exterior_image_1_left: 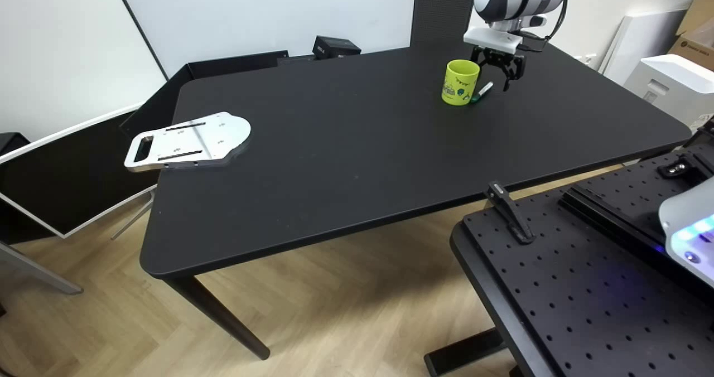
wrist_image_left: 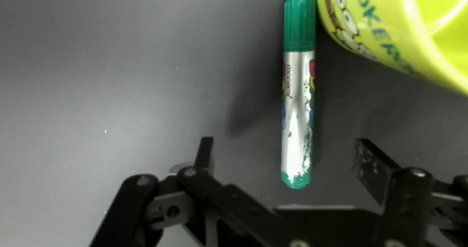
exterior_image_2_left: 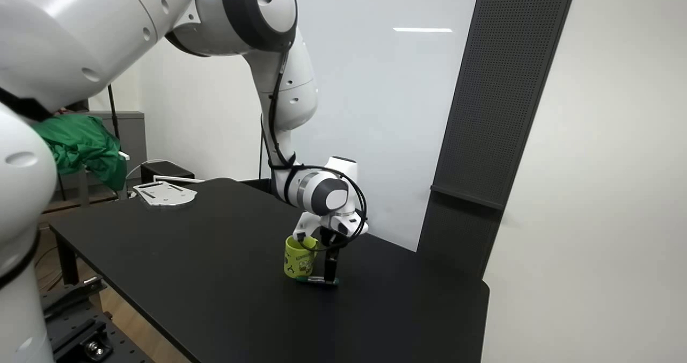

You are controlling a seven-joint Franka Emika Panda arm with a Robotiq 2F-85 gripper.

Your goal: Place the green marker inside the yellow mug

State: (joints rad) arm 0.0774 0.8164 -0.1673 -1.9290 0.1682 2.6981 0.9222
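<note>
The green marker point(wrist_image_left: 298, 93) lies on the dark table, silver-bodied with a green cap. It also shows in both exterior views point(exterior_image_1_left: 484, 91) point(exterior_image_2_left: 316, 280). Its cap end is right beside the yellow mug point(wrist_image_left: 387, 31), touching or nearly so. The mug stands upright and shows in both exterior views point(exterior_image_1_left: 460, 81) point(exterior_image_2_left: 299, 258). My gripper point(wrist_image_left: 284, 144) is open, pointing down, with the marker's plain end between its two separated fingers in the wrist view. Neither finger touches the marker there. In an exterior view the gripper point(exterior_image_2_left: 330, 266) is low over the table and partly hides the marker.
A white plate with a handle slot point(exterior_image_1_left: 189, 140) lies at the table's far end, overhanging the edge. A whiteboard point(exterior_image_2_left: 375, 110) stands behind the table point(exterior_image_1_left: 334, 159). A black box point(exterior_image_1_left: 334, 47) is by the back edge. A perforated bench point(exterior_image_1_left: 585, 288) stands in front.
</note>
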